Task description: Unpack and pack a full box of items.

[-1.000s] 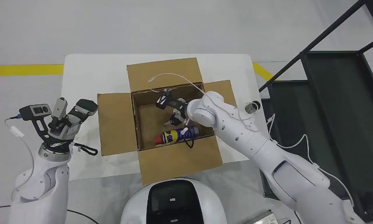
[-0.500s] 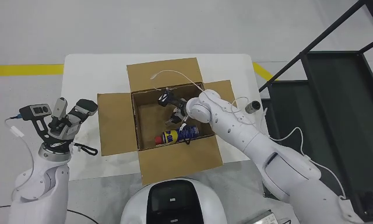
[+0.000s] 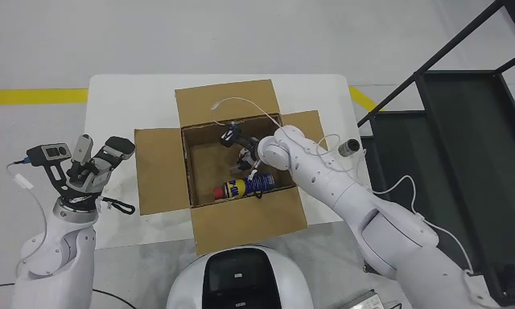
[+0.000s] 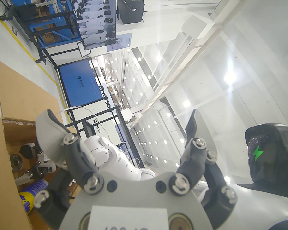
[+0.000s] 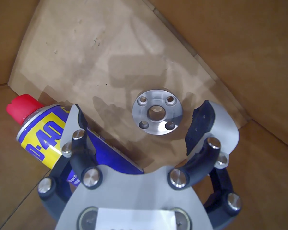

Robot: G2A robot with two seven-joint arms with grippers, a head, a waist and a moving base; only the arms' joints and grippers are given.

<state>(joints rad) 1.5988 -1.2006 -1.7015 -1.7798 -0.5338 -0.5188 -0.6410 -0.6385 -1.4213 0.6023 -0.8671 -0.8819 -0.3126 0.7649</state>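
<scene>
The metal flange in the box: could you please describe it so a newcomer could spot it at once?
On the white table stands an open cardboard box. On its floor, near a blue-and-yellow spray can with a red cap, lies the flange. It alone is a flat silver disc, with a centre hole ringed by four smaller holes.

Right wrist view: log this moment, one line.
right jaws: open over round silver metal flange | red-capped blue-and-yellow spray can: lying in brown cardboard box | left jaws: open, outside box
</scene>
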